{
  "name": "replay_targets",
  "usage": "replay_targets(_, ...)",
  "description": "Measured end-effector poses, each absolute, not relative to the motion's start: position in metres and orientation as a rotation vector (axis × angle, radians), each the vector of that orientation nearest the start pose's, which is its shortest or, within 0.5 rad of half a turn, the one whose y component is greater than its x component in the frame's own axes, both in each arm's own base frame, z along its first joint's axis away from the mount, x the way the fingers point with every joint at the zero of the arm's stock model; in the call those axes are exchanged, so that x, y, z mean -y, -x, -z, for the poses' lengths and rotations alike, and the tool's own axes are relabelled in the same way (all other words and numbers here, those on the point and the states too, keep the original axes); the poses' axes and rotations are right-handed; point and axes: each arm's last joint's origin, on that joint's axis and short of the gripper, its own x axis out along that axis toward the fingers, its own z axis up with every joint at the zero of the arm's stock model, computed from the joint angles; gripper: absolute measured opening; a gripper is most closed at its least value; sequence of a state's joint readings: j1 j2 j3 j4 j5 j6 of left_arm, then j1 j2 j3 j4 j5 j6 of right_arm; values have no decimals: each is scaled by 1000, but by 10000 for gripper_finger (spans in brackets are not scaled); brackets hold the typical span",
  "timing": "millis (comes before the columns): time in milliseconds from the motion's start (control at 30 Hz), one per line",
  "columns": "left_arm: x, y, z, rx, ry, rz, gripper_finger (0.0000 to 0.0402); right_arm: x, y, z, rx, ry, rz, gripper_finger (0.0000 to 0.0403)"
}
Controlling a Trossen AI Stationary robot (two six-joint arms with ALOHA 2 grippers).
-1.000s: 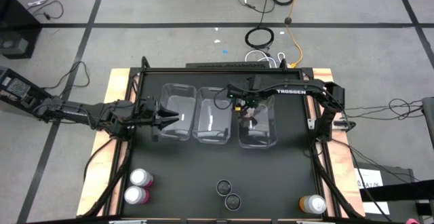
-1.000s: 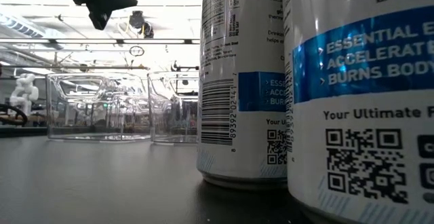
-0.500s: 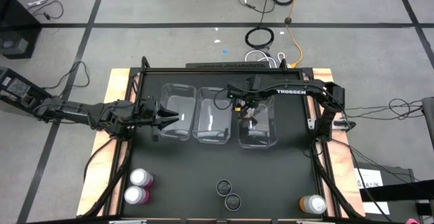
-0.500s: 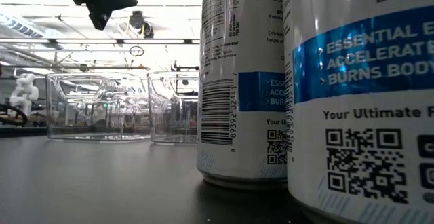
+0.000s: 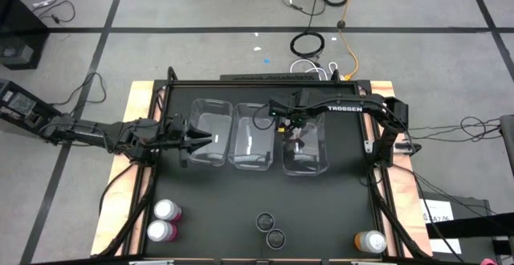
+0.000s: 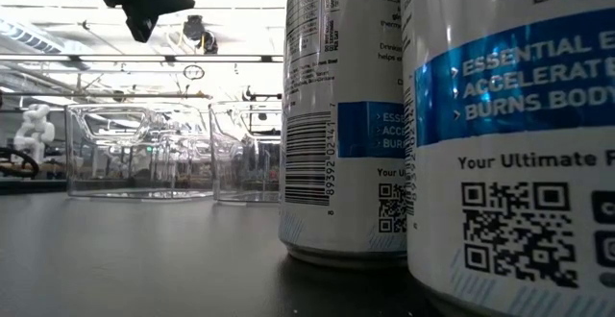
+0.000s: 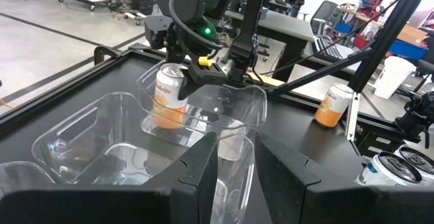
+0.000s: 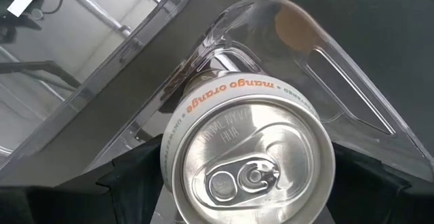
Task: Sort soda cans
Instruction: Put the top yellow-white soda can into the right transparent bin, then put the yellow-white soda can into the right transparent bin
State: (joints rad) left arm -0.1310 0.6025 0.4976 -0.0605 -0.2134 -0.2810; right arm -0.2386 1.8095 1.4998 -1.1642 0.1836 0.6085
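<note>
Setting the orange can point(image 7: 169, 96) into the right-hand clear bin point(image 5: 321, 156) is the step I judge to be in hand. It stands upright on the bin's floor near the far end, its silver top point(image 8: 247, 159) directly below my right wrist and the words "mango orange" readable round its rim. My right gripper point(image 5: 294, 130) hangs over it with its fingers spread to either side of the can. From the left wrist view the fingers look to be flanking the can near its top; whether they touch it or have just let go I cannot tell.

To finish this well, I would lift straight up, keeping the fingers wide until they clear the rim, so nothing brushes the can and tips it against the bin wall.

My left gripper point(image 7: 234, 159) waits beside the left bin point(image 5: 210, 132), its dark fingers drawn close with only a narrow gap and nothing between them. The middle bin point(image 5: 250, 140) sits between the two.

Along the table's near edge the rest remain to be sorted: two pink cans point(image 5: 163, 221) at the left corner, two white-and-blue cans point(image 5: 270, 229) in the middle, and a second orange can point(image 5: 370, 241) at the right. That last one belongs with the can already binned, and it is the one nearest my right arm.
</note>
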Motion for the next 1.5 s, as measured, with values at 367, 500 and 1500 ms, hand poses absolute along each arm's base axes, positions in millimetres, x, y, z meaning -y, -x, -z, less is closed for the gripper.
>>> replay_targets(367,13,-147,-271,-151,252,-105,109,86,-333,-247,-1329,-524,783,332)
replay_targets(500,13,-147,-271,-150,252,-105,109,87,-332,-247,-1327,-520,788,332)
replay_targets(1500,13,-147,-271,-151,252,-105,109,87,-332,-248,-1325,-492,786,371)
